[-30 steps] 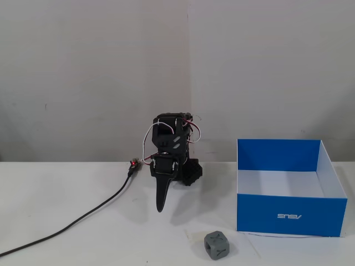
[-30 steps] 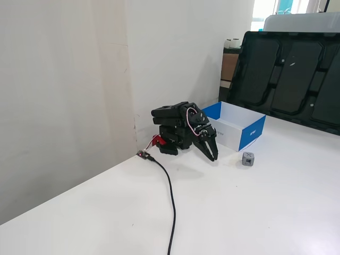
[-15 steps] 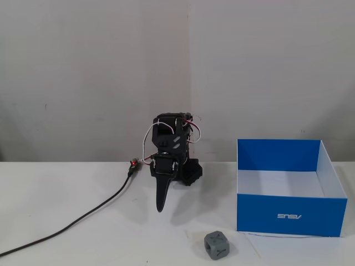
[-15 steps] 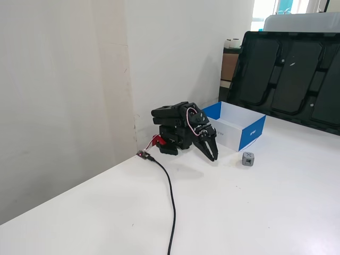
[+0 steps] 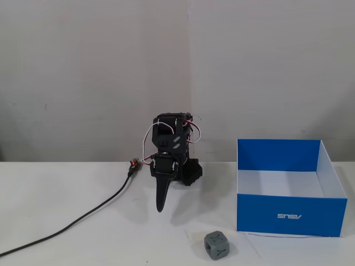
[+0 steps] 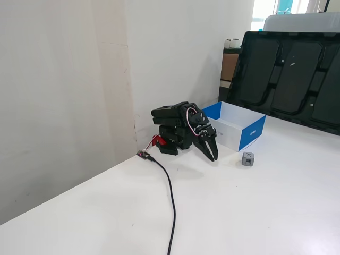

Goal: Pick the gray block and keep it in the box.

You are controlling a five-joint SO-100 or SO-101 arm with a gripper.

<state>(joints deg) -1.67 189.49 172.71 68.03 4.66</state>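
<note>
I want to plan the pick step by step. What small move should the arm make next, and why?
Probably unfold and swing the gripper toward the gray block. The arm sits folded near the wall, its jaws look closed and hold nothing, and the block lies apart on the table, just outside the blue box, which looks empty.

matt plastic gray block (image 5: 217, 245), cardboard box (image 5: 288, 213) — smooth

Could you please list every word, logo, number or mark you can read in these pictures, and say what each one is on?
"ASUS": white logo, printed upside down, on the blue front wall of the box.
"X": recessed marks on the faces of the gray block.
In the other fixed view, the box's side marking is too small to read.
</note>
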